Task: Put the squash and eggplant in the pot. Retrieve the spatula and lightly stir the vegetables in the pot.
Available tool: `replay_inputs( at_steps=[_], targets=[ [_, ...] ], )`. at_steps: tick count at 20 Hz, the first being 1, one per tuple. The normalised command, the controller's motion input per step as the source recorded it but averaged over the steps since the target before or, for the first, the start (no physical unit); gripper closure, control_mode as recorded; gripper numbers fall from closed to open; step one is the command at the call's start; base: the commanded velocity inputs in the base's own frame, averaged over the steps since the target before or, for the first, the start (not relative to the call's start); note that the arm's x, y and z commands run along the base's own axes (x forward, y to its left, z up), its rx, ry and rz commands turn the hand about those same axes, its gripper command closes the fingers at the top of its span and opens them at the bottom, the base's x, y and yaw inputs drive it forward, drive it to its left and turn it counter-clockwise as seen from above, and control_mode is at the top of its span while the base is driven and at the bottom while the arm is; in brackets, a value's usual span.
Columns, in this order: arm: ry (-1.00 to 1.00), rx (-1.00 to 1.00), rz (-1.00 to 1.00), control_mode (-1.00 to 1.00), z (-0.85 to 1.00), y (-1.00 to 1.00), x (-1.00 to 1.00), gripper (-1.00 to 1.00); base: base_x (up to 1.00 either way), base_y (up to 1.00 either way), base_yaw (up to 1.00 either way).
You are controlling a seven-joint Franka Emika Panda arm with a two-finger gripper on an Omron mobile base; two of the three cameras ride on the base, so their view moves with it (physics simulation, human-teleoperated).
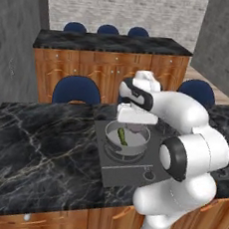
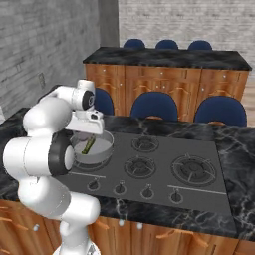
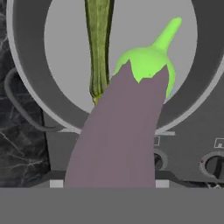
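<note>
Eggplant (image 3: 120, 131) in tool (stem outward), above pot (image 3: 26, 87)

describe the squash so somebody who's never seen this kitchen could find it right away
On the black marble island, find the stovetop and the grey pot on its near-left burner. The squash lies inside it, a thin dark green stick. The eggplant above it in the gripper is plump and purple.

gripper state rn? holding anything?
Gripper: closed on the eggplant, held above the pot; the squash already lies inside.
</note>
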Motion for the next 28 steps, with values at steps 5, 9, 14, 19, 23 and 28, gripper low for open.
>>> replay_inputs(
  at_steps=[5,9,14,19,23,28],
  targets=[
    [0.01,0.0,0.0,-1.0,-0.44,-0.06,0.64,1.0,0.0,0.0,0.0],
    [-0.02,0.0,0.0,-1.0,-0.78,0.0,0.32,1.0,0.0,0.0,0.0],
    [0.0,0.0,0.0,-1.0,-0.48,0.0,0.07,1.0,0.0,0.0,0.0],
    [0.0,0.0,0.0,-1.0,-0.24,0.0,0.0,1.0,0.0,0.0,0.0],
    [0.0,0.0,0.0,-1.0,-0.32,0.0,0.03,1.0,0.0,0.0,0.0],
    [0.0,0.0,0.0,-1.0,-0.19,0.0,0.01,1.0,0.0,0.0,0.0]
  ],
)
